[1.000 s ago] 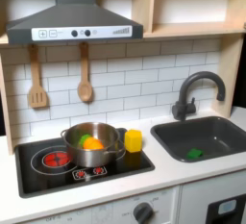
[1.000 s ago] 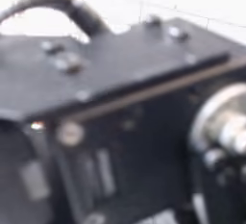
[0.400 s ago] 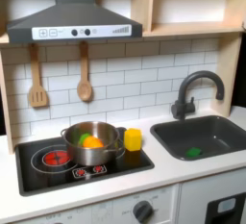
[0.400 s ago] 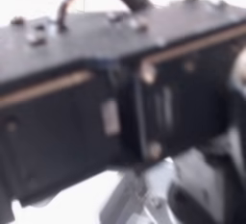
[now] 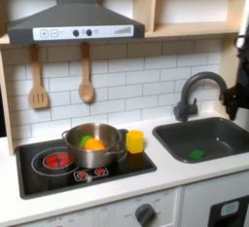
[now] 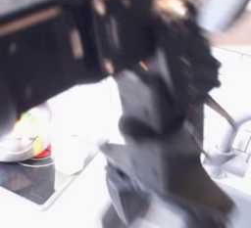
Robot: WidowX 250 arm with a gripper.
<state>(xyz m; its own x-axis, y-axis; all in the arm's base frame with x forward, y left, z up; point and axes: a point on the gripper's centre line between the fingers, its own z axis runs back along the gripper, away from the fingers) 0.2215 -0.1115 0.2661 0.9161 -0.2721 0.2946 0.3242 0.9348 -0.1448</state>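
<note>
**Arm at the right edge, beside the faucet: go slow and high**

Far left on the tiled wall: spatula and spoon, hanging well apart from the arm; nothing to mind there.

On the stove, left part of the worktop: pot with an orange piece and a green one inside, and a yellow cup just right of it, touching or nearly so. In the second exterior view, seen at the left as pot and pale cup, both below the arm's upper link. Best to leave a margin on that side, since a light cup would likely tip at a brush.

Right of these: faucet, curved and upright behind the sink, and a small green piece lying on the sink's floor at its near left.

At the far right edge of the first exterior view: a dark part of the arm, above and right of the faucet. Blurred through the middle of the second exterior view, with the faucet just to its right.

Pincer presumably at the blurred lower end; wide open.

Advice, as a judgement only: stay above the faucet's arch, approach the sink from over its open right half rather than across the spout, and settle the spread of the pincer before descending.
</note>
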